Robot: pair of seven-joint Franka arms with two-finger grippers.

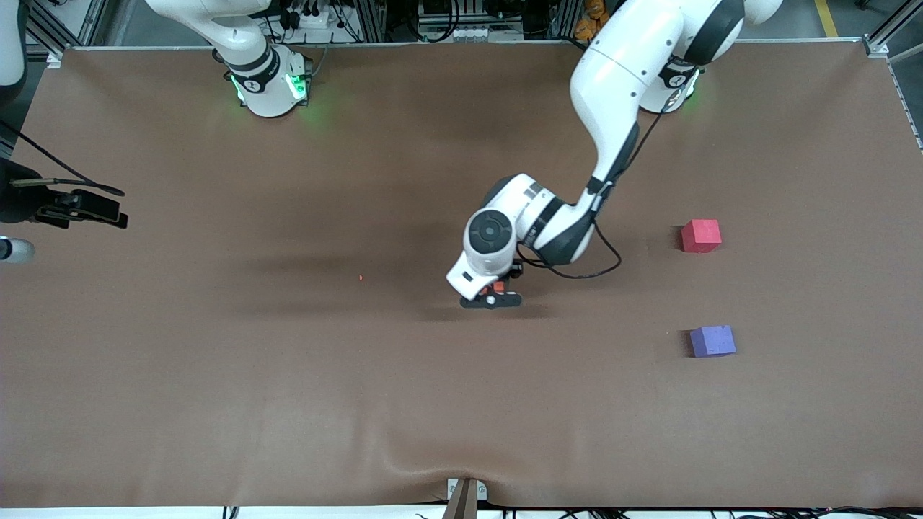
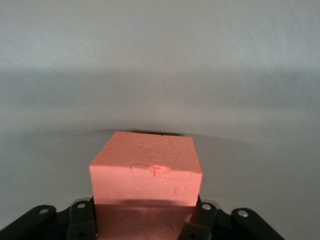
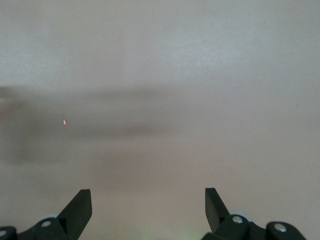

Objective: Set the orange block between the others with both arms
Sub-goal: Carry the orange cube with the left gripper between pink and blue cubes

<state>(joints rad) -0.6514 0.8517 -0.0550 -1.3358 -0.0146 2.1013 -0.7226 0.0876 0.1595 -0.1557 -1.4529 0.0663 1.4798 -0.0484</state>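
Left gripper [image 1: 492, 299] down at the table's middle, closed on the orange block [image 2: 146, 172]. Block gripped between the two fingers [image 2: 204, 216], its lower sides pinched, top face and one front face showing in the left wrist view. In the front view only a sliver of orange [image 1: 490, 289] visible under the wrist, mostly hidden by the gripper body. Whether the block rests on the mat or sits just off it: cannot tell.

Left arm [image 1: 620, 94] reaching from its base down to mid-table, elbow bent, a black cable looping beside the wrist.

Red cube [image 1: 701, 236] on the brown mat [image 1: 216, 375] toward the left arm's end of the table. Purple cube [image 1: 712, 341] nearer the front camera than the red one, roughly in line with it, a clear gap between the two. Both well apart from the orange block.

Right gripper [image 3: 148, 207] wide open, nothing between its fingers, looking down on bare mat. Seen in the front view only as a dark shape [image 1: 79, 207] at the edge by the right arm's end of the table. Right arm [image 1: 245, 43] waiting.

A tiny orange speck [image 1: 360, 277] on the mat, between the left gripper and the right arm's end; also seen in the right wrist view [image 3: 65, 122].
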